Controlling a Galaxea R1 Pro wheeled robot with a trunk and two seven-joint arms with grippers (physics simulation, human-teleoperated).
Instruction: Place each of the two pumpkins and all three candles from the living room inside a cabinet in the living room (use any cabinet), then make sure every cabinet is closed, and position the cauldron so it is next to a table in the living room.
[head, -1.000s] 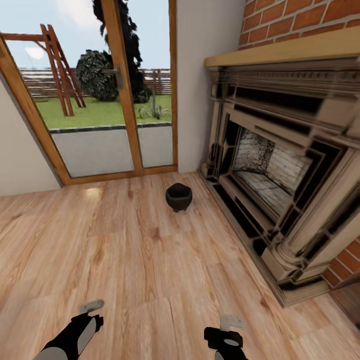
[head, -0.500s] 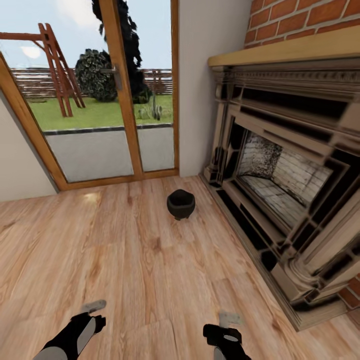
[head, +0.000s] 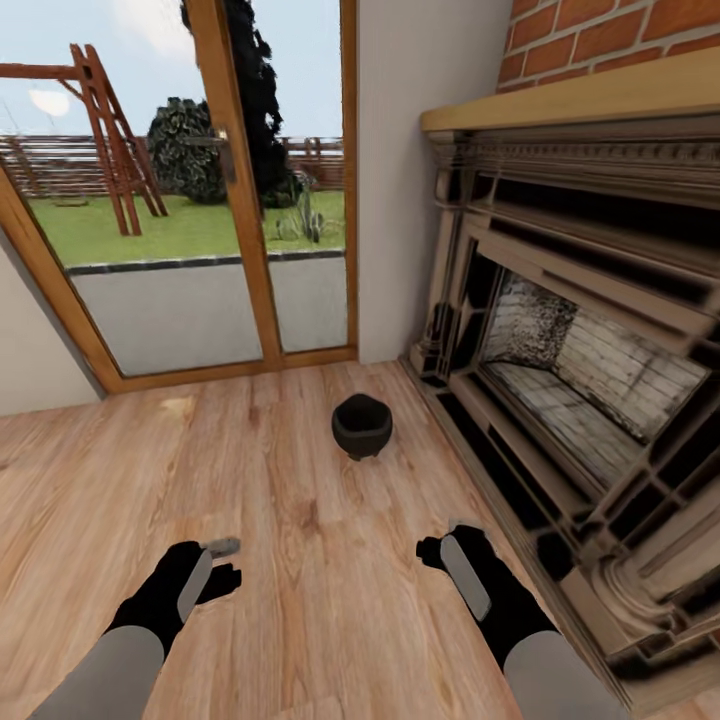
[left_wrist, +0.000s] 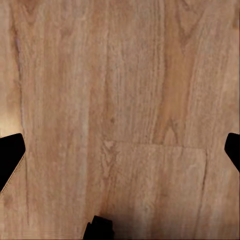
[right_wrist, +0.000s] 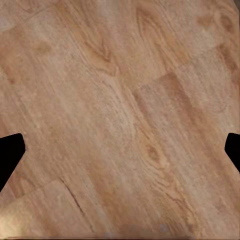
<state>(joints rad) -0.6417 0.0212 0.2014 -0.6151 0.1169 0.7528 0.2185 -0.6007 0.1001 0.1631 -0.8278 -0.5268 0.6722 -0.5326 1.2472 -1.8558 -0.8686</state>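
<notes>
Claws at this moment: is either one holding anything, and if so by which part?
Nothing is held. Both wrist views show spread fingers with only wooden floor between them. The cauldron sits untouched on the floor, ahead of the left claw and right claw.

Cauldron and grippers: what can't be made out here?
- Cauldron, head view: its inside is plain black, so contents cannot be told; its underside is hidden by its own belly.
- Left gripper, head view: seen from above and the side, finger gap unclear.
- Right gripper, head view: its own body covers the fingertips.
- Fireplace, head view: cut off by the right edge.
</notes>
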